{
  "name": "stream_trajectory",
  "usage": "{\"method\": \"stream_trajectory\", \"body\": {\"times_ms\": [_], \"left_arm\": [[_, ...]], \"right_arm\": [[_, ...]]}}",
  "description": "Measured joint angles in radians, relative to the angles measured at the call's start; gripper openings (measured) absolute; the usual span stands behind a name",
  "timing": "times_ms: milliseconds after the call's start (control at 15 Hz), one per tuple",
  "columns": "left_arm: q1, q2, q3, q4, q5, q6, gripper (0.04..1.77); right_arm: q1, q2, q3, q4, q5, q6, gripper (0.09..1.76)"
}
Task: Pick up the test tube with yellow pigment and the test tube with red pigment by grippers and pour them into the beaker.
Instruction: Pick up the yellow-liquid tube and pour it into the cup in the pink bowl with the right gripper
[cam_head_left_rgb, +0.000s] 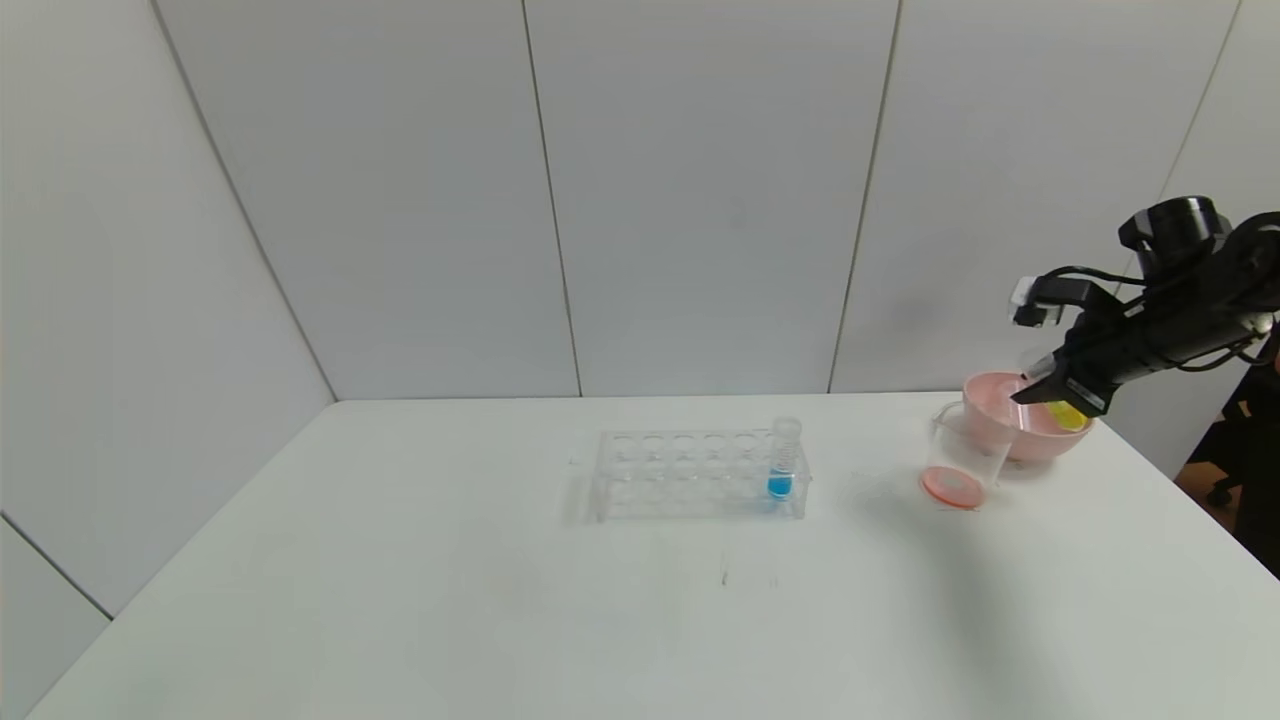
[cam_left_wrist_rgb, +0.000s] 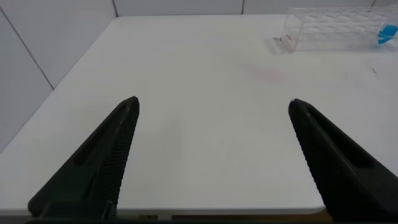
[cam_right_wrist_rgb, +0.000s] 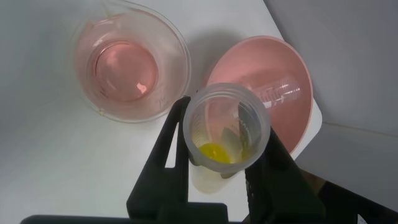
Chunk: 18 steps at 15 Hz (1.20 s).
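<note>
My right gripper (cam_head_left_rgb: 1040, 388) is shut on the test tube with yellow pigment (cam_head_left_rgb: 1066, 414) and holds it tilted over the near rim of the pink bowl, just right of the beaker (cam_head_left_rgb: 960, 455). In the right wrist view the fingers (cam_right_wrist_rgb: 171, 140) clamp the tube (cam_right_wrist_rgb: 217, 152), whose open mouth faces the camera with yellow liquid at its bottom. The beaker (cam_right_wrist_rgb: 127, 62) stands upright with pale red liquid in it. No tube with red liquid shows. My left gripper (cam_left_wrist_rgb: 214, 102) is open and empty over bare table.
The pink bowl (cam_head_left_rgb: 1030, 445) stands behind and right of the beaker, near the table's right edge; a clear empty-looking tube (cam_right_wrist_rgb: 273, 90) lies in it. A clear rack (cam_head_left_rgb: 690, 475) at mid-table holds a tube with blue liquid (cam_head_left_rgb: 782, 462).
</note>
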Motion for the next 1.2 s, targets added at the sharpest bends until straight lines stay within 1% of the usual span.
{"method": "stream_trajectory", "body": {"times_ms": [200, 400, 533, 800, 933, 1200], "left_arm": [[0.000, 0.000, 0.000, 0.000, 0.000, 0.000, 1.72], [0.000, 0.000, 0.000, 0.000, 0.000, 0.000, 1.72], [0.000, 0.000, 0.000, 0.000, 0.000, 0.000, 1.72], [0.000, 0.000, 0.000, 0.000, 0.000, 0.000, 1.72], [0.000, 0.000, 0.000, 0.000, 0.000, 0.000, 1.72], [0.000, 0.000, 0.000, 0.000, 0.000, 0.000, 1.72]], "right_arm": [[0.046, 0.003, -0.006, 0.048, -0.123, 0.000, 0.57], [0.071, 0.002, -0.010, 0.070, -0.171, -0.001, 0.57], [0.080, -0.003, -0.012, 0.089, -0.233, -0.004, 0.57], [0.094, -0.014, -0.013, 0.118, -0.266, -0.002, 0.57], [0.103, -0.019, -0.013, 0.130, -0.319, -0.001, 0.57], [0.121, -0.023, -0.013, 0.149, -0.334, 0.006, 0.57]]}}
